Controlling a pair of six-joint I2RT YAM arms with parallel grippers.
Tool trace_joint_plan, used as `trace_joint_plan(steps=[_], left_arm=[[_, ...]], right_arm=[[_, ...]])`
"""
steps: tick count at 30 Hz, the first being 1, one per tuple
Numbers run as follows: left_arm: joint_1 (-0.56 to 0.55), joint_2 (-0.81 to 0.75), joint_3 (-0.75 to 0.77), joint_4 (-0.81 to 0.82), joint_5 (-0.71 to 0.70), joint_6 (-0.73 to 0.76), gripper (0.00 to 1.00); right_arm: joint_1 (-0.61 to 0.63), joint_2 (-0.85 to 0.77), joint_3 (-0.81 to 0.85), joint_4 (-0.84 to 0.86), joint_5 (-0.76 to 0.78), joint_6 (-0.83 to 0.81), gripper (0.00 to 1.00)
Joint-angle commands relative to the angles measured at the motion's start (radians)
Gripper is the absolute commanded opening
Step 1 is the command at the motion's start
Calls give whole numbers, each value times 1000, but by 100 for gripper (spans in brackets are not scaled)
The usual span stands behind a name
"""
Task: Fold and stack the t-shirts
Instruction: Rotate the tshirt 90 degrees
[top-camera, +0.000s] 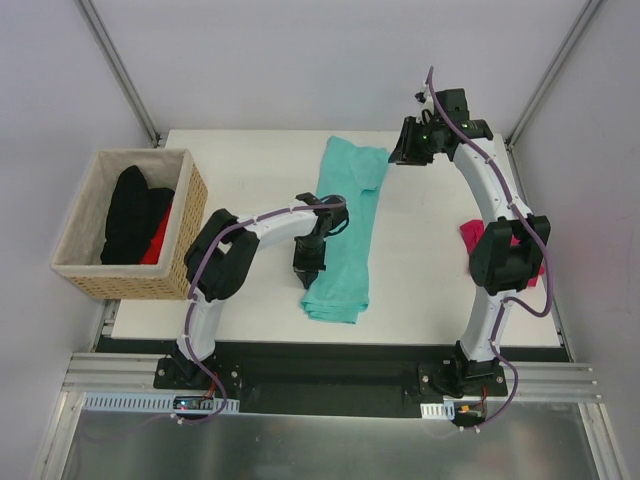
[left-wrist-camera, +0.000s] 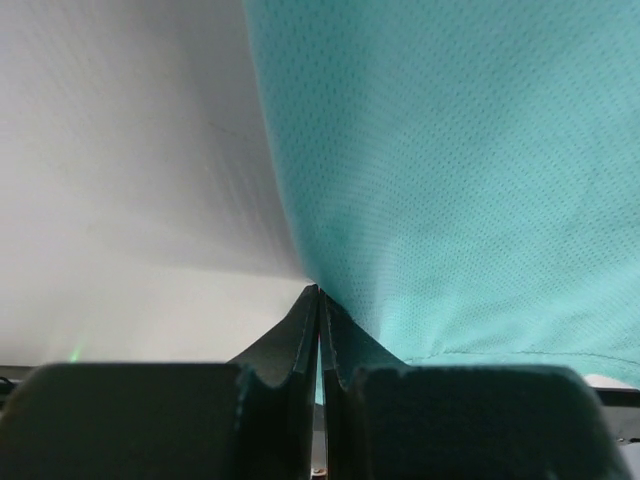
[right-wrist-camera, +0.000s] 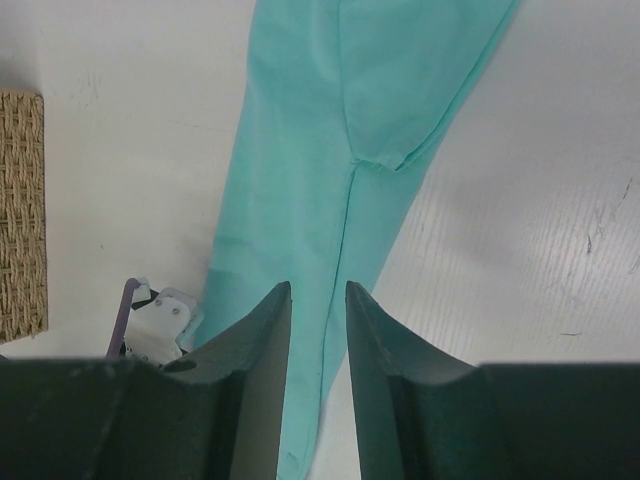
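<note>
Teal t-shirt (top-camera: 355, 250) centre, pink t-shirt (top-camera: 468, 238) right, basket (top-camera: 120, 285) left

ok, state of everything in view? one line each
Teal-mint green cloth t-shirt: folded into a long strip, lying flat.
Magenta-pink cloth t-shirt: bunched, half hidden behind right arm.
Left gripper: shut on teal shirt's left edge.
Right gripper: open, empty, above teal shirt's far end.
Woven wicker basket: holds black cloth and red cloth.

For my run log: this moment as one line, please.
teal t-shirt folded lengthwise | left gripper shut on its edge | right gripper open, empty | pink t-shirt beside right arm
</note>
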Motion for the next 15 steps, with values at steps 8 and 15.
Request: trace_joint_plan(steps=[8,15], left_arm=[[52,-91,64,-174,-165,16,2],[69,-179,105,-236,-213,40,2]], right_arm=[[3,-43,4,13,-12,7,31],[20,-33,-25,-30,17,9,30]])
